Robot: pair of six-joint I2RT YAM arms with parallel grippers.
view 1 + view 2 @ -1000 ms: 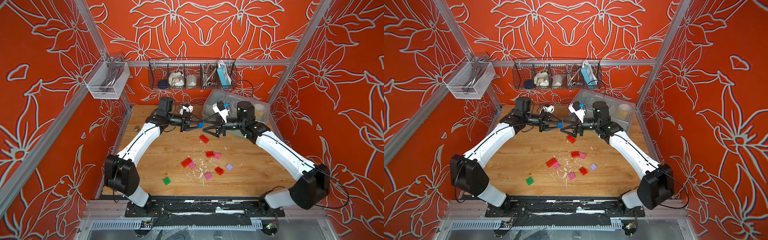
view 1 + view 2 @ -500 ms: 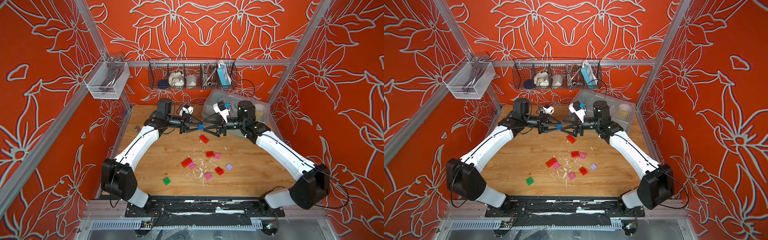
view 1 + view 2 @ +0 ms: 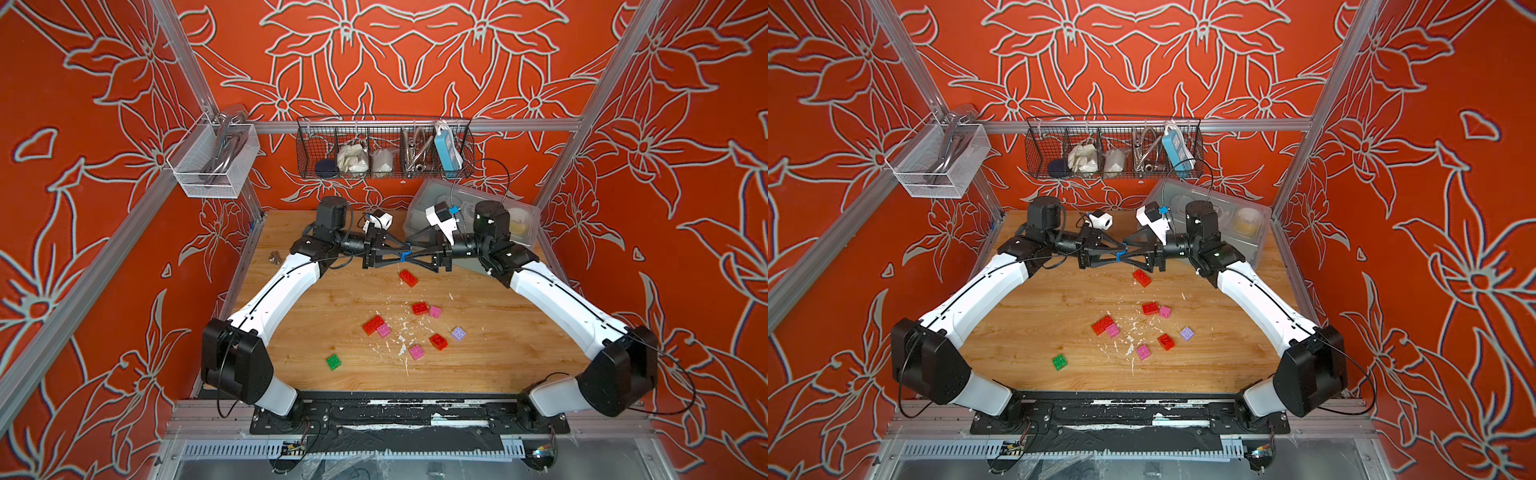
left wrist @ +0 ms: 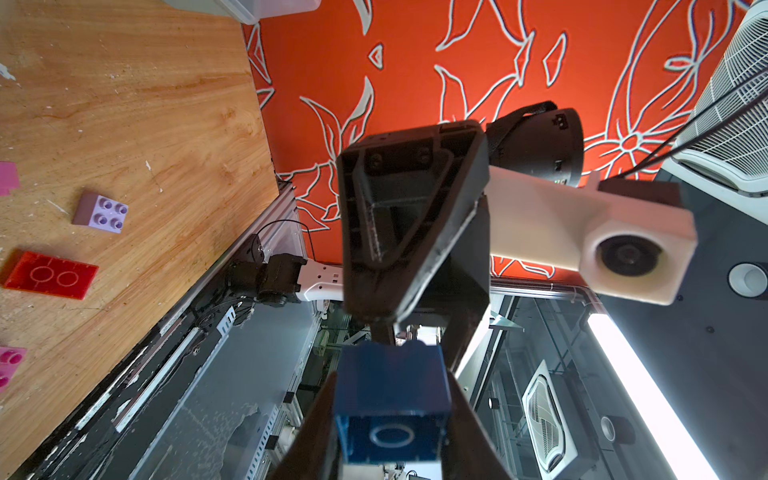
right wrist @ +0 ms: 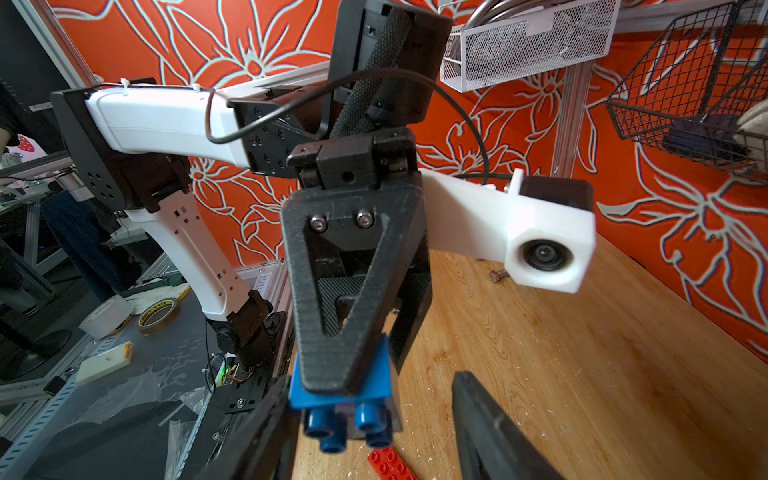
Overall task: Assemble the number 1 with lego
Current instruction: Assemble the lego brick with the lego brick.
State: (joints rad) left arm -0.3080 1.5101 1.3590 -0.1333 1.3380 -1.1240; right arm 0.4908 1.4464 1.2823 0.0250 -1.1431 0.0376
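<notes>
- The left gripper (image 3: 400, 258) and the right gripper (image 3: 414, 258) meet tip to tip in the air above the far part of the wooden table (image 3: 353, 299). Both arms reach inward at about the same height.
- The left gripper is closed on the blue brick (image 4: 392, 415). In the left wrist view the brick sits between its two fingers, with the hollow underside toward the camera.
- In the right wrist view the studs of the blue brick point toward the right gripper.
- The jaws of the right gripper stand apart, wider than the brick. One finger (image 5: 266, 428) is just beside the brick, and it is not possible to tell if it touches. The other finger (image 5: 486, 428) is clearly away from it, and bare wood shows in the gap.
- The rest of the lego lies on the table, nearer to the arm bases. The lone red brick (image 3: 408, 278) lies almost under the two grippers.
- Nearer the arm bases, the square red brick (image 3: 419, 308) lies just beside the pink brick (image 3: 435, 311). The long red brick (image 3: 373, 324) touches the second pink brick (image 3: 383, 330).
- The lilac brick (image 3: 458, 333) lies toward the right arm, and the green brick (image 3: 333, 361) lies alone toward the left arm.
- Small white crumbs (image 3: 401, 337) are scattered among these bricks.
- The clear plastic box (image 3: 515, 220) stands at the far edge, behind the right arm.
</notes>
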